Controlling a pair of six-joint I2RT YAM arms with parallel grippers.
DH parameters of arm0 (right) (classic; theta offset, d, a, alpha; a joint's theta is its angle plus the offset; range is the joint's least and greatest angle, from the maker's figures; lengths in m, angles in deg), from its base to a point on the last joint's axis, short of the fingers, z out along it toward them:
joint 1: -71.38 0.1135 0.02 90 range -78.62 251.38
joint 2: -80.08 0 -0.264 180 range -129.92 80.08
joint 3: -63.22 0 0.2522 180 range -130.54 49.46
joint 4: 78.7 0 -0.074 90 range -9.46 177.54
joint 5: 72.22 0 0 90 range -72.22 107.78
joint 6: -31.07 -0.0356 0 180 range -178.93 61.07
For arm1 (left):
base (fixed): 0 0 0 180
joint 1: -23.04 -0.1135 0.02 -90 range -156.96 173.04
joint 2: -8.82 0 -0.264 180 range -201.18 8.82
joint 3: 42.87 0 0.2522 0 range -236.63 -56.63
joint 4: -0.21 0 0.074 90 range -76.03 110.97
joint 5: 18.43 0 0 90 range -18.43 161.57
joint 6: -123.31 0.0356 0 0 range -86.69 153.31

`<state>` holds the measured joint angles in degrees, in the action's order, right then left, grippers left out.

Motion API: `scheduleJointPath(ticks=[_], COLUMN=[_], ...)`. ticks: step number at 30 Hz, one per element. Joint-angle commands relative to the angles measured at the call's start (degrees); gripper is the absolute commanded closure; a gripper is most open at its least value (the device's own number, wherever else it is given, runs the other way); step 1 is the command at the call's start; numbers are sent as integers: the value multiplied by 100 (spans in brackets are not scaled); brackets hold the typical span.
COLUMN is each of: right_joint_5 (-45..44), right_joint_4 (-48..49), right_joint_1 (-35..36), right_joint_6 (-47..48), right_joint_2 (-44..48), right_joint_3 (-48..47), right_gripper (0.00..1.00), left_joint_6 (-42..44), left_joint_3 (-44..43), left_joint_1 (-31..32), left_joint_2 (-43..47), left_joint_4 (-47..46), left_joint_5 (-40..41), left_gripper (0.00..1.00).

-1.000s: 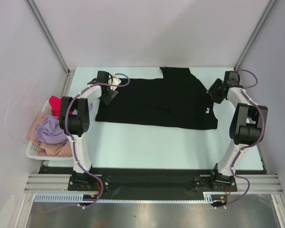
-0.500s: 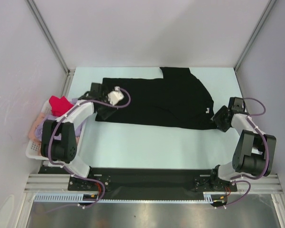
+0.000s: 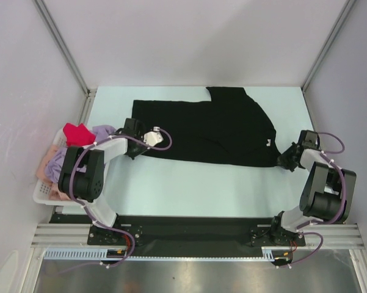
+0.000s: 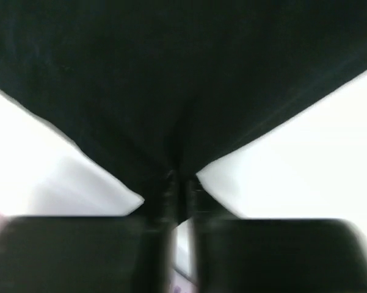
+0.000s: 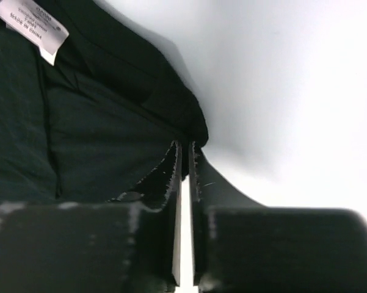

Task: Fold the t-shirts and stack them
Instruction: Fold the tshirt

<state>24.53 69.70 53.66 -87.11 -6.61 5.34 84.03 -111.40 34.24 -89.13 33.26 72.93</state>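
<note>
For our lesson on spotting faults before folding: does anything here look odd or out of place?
One thing: a white label shows on the black t-shirt near its right end, by the right gripper, which suggests the shirt may lie inside out. Nothing else stands out.

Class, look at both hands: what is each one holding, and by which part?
Both pinch the black t-shirt: the left hand grips its near left corner, and the right hand its near right corner.
</note>
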Motion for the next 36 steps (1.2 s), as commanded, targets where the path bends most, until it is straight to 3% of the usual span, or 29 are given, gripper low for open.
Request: scheduleJointPath(ticks=[1, 7, 13, 22, 24, 25, 26, 27, 28, 29, 31, 33, 35, 36], right_joint_5=[125, 758, 1487, 610, 513, 530, 521, 573, 635, 766, 1230, 1224, 682, 479], right_joint_4=[62, -403, -596, -1677, -1801, -1767, -1714, -1548, -1442, -1276, -628, -143, 184, 229], right_joint_1=[-398, -1084, -2358, -2755, -2807, -2877, -2887, -2895, -2887, -2895, -2747, -1993, -1204, -460], right_joint_6=[85, -274, -881, -943, -1119, -1154, -1233, -1259, -1286, -1330, -1330, -1147, -506, -217], right_joint_2=[337, 1074, 2498, 3782, 3792, 3757, 3722, 3634, 3581, 3537, 3432, 3160, 2862, 2355], right_joint_3=[123, 394, 1062, 1125, 1072, 1055, 1028, 950, 897, 835, 617, 379, -321, -639], right_gripper=[100, 100, 100, 97, 84, 63, 54, 45, 43, 41, 39, 39, 37, 35], left_joint_6=[-88, -273, -80, 350, 561, 597, 597, 571, 518, 309, -69, -1025, -2182, -2459], left_joint_3=[238, 545, 871, 854, 529, 398, 135, 2, -156, -523, -964, -1571, -1966, -2099], left_joint_1=[75, 75, 84, 84, 75, 75, 58, -12, -82, -179, -546, -776, -943, -953], left_joint_2=[-76, 987, 2138, 2245, 2254, 2237, 2184, 2158, 2131, 2096, 1904, 1571, 1297, 1105], left_joint_4=[198, 1129, 2480, 3702, 4029, 4256, 4320, 4338, 4286, 4198, 3770, 3286, 2389, 2186], left_joint_5=[-232, -952, -1516, -2025, -2280, -2333, -2343, -2334, -2351, -2386, -2692, -2861, -2459, -2248], left_gripper=[100, 100, 100, 100, 99, 85, 52, 45, 41, 28, 26, 26, 27, 27])
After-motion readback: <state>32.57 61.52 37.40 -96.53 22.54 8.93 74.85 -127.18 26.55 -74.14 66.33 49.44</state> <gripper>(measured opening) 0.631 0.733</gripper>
